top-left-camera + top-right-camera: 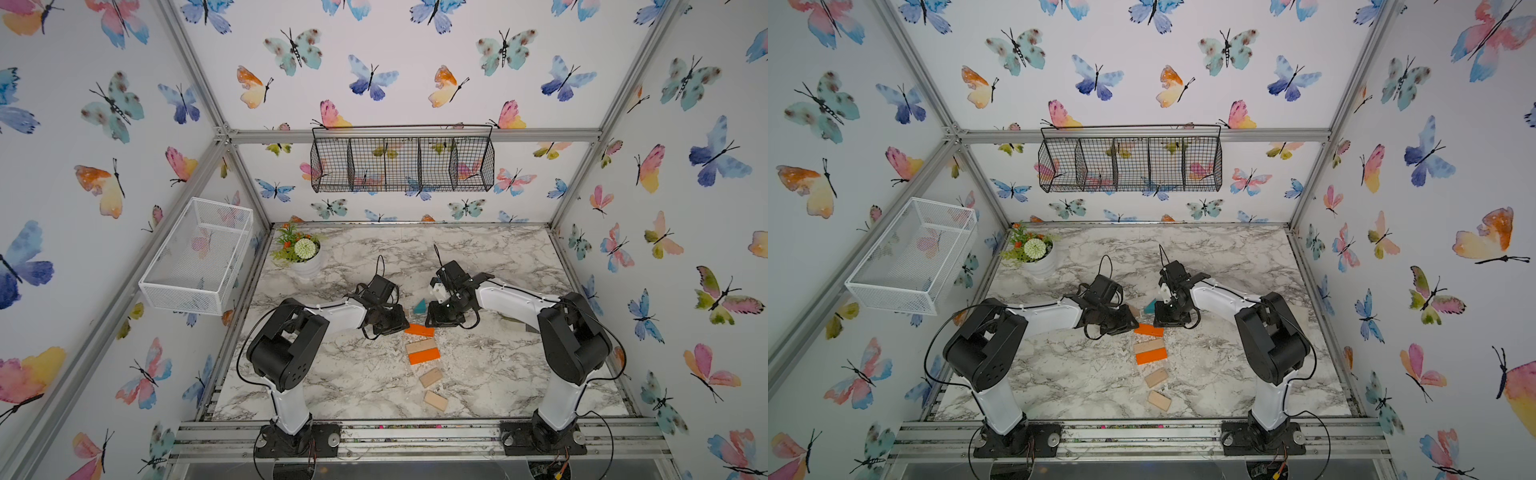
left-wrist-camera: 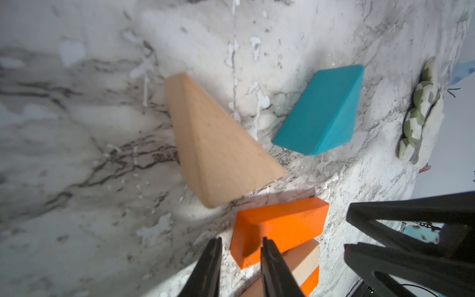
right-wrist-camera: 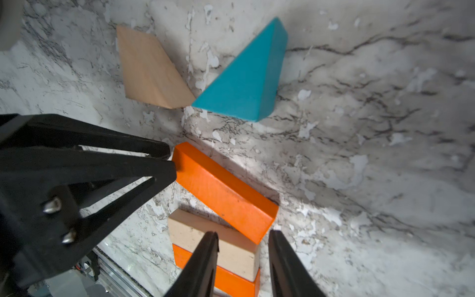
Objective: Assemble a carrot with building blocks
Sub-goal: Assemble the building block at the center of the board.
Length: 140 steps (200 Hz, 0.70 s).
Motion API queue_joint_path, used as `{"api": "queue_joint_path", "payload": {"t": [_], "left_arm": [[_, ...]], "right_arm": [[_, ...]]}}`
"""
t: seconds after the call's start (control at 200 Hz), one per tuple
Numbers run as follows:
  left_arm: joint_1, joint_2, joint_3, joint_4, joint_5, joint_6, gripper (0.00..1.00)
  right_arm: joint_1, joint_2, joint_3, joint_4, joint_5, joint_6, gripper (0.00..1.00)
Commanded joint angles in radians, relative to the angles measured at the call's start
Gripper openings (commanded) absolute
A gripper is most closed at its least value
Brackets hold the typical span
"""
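No legible text, labels or numbers anywhere.

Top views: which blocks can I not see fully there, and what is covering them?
- Natural-wood triangle: only a sliver shows in a top view; the left pincer covers the rest.
- Teal triangle: partly behind the right pincer in both top views.
- Upper orange bar: its ends run under the two pincers.

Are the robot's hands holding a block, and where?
Nothing looks held. The left gripper and right gripper stand open at opposite ends of the far orange bar, not pinching it.
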Motion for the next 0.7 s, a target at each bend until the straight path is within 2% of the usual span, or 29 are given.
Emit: {"api": "queue_joint_path", "payload": {"t": [0.0, 0.355, 0.696], "left_arm": [[0.005, -0.011, 0.007, -0.021, 0.028, 0.022, 0.32], [0.005, -0.006, 0.018, -0.022, 0.035, 0.024, 0.29], [0.005, -0.004, 0.016, -0.022, 0.042, 0.026, 0.29]], "right_arm": [[0.002, 0.020, -0.024, -0.013, -0.063, 0.010, 0.38], [0.002, 0.007, -0.047, -0.027, -0.032, 0.033, 0.38], [0.002, 0.070, -0.033, 0.053, -0.149, 0.002, 0.37]]}}
